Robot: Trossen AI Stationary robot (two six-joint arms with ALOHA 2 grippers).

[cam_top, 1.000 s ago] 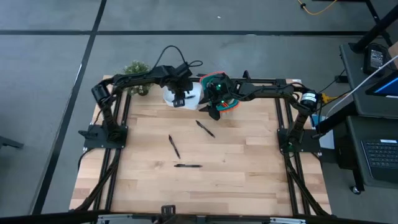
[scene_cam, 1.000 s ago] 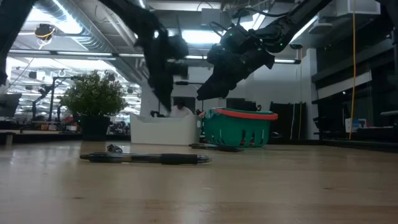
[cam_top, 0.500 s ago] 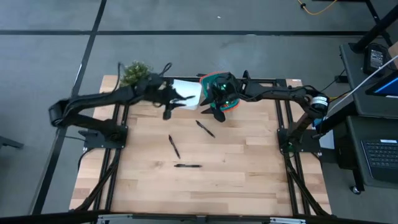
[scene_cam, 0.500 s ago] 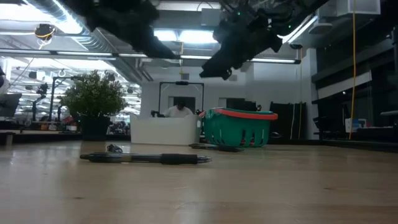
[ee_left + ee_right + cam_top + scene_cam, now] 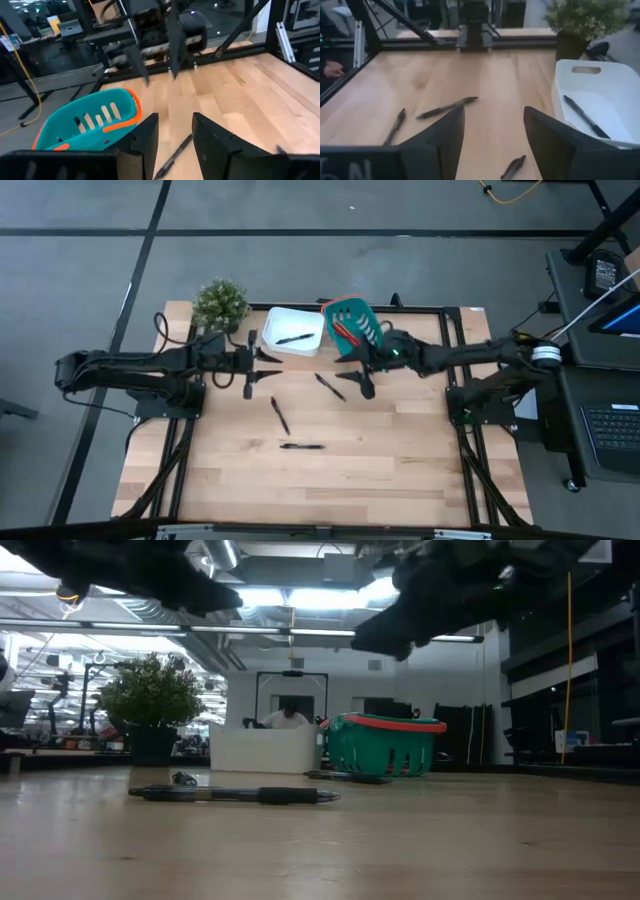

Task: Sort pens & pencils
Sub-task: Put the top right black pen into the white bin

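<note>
Three black pens lie flat on the wooden table: one (image 5: 330,387) near the middle, one (image 5: 280,416) left of it, one (image 5: 301,446) nearer the front. Another pen (image 5: 293,338) lies in the white bin (image 5: 300,320). Orange-red pencils (image 5: 345,332) lie in the teal basket (image 5: 352,313). My left gripper (image 5: 262,365) hovers open, almost level, left of the bin's near edge. My right gripper (image 5: 350,373) hovers open just on the near side of the basket, above the table. The left wrist view shows open fingers (image 5: 175,140), the right wrist view likewise (image 5: 495,145).
A potted plant (image 5: 220,302) stands at the far left corner beside the bin. Black frame rails (image 5: 440,310) run along the table's far edge and sides. Bare wood (image 5: 380,470) spreads over the near half of the table.
My left gripper has drawn back from above the white bin toward the table's near edge and tipped up from pointing down to almost level. My right gripper has pulled away from the basket toward the near and right edges, also tipping up. The pens on the table have not moved.
</note>
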